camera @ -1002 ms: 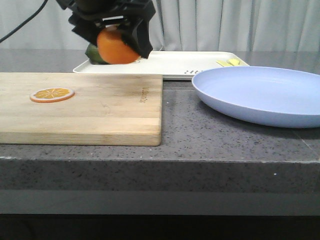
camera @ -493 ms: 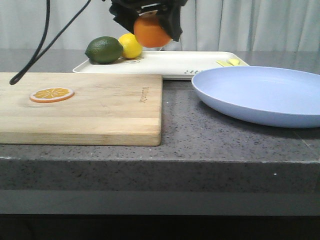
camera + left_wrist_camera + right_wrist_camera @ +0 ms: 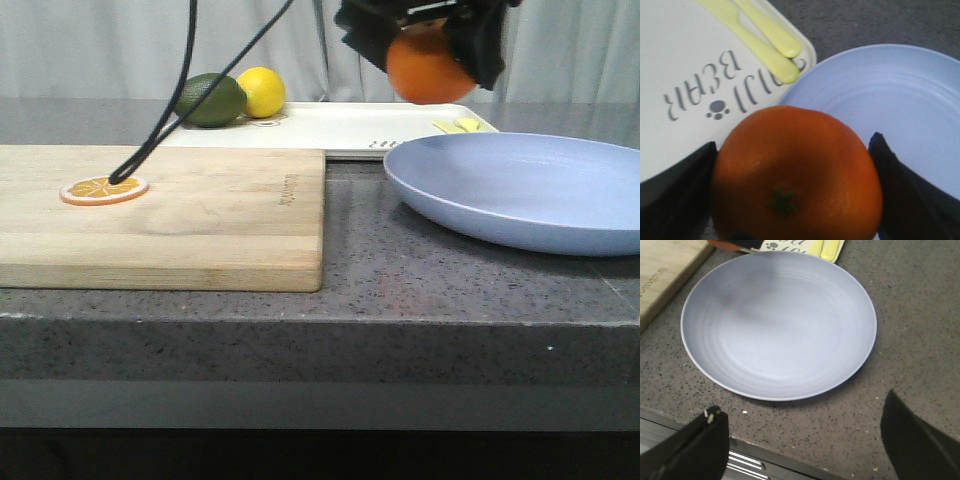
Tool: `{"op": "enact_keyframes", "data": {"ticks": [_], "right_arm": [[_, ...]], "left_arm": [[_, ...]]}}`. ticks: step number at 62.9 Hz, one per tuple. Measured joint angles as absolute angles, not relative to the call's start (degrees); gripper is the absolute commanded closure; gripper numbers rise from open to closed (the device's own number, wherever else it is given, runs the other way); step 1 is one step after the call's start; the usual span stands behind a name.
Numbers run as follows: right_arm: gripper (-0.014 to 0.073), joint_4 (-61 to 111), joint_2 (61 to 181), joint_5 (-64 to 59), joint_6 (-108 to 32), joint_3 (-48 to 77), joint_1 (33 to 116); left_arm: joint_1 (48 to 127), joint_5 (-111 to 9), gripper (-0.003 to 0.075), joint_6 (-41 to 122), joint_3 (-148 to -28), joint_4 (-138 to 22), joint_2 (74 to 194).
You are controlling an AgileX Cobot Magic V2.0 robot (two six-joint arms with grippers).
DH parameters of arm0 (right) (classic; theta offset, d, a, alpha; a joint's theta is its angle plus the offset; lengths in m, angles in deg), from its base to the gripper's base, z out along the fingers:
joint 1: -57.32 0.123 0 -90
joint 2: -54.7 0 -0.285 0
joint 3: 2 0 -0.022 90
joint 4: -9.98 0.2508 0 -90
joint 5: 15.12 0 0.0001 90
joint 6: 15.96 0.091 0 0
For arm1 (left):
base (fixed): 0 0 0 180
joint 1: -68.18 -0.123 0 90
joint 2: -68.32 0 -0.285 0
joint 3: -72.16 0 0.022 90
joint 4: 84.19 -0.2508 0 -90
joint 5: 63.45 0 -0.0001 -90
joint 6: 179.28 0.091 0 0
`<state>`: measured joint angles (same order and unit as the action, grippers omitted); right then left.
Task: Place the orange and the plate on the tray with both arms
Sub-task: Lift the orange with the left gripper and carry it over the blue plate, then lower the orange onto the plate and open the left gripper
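Observation:
My left gripper (image 3: 428,50) is shut on the orange (image 3: 430,68) and holds it in the air above the right end of the white tray (image 3: 330,128), near the far rim of the plate (image 3: 530,190). In the left wrist view the orange (image 3: 797,172) sits between the black fingers (image 3: 677,192), over the tray's print (image 3: 705,92) and the plate's edge (image 3: 880,95). The pale lavender-blue plate (image 3: 777,322) lies on the grey counter. My right gripper (image 3: 807,440) is open and empty above the counter's front edge, short of the plate.
An avocado (image 3: 209,99) and a lemon (image 3: 262,91) lie at the tray's left end. A wooden cutting board (image 3: 200,220) with an orange slice (image 3: 103,188) lies at the left. A black cable (image 3: 185,90) hangs down over the board. Pale yellow utensils (image 3: 765,45) are on the tray.
My left gripper has carried the orange to the right, from above the tray's left end to its right end near the plate. The avocado and lemon now show.

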<state>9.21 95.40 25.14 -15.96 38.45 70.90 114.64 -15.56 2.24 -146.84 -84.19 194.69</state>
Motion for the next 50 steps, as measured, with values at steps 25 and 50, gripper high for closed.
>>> {"op": "enact_keyframes", "data": {"ticks": [25, 50], "right_arm": [[-0.0029, 9.2, 95.4, 25.1, -16.0, 38.5, 70.9], [-0.0029, 9.2, 95.4, 25.1, -16.0, 38.5, 70.9]], "left_arm": [[120.6, -19.5, 0.0293, 2.7, -147.0, -84.2, 199.9], [120.8, -19.7, 0.0151, 2.7, -147.0, -84.2, 201.6]]}}
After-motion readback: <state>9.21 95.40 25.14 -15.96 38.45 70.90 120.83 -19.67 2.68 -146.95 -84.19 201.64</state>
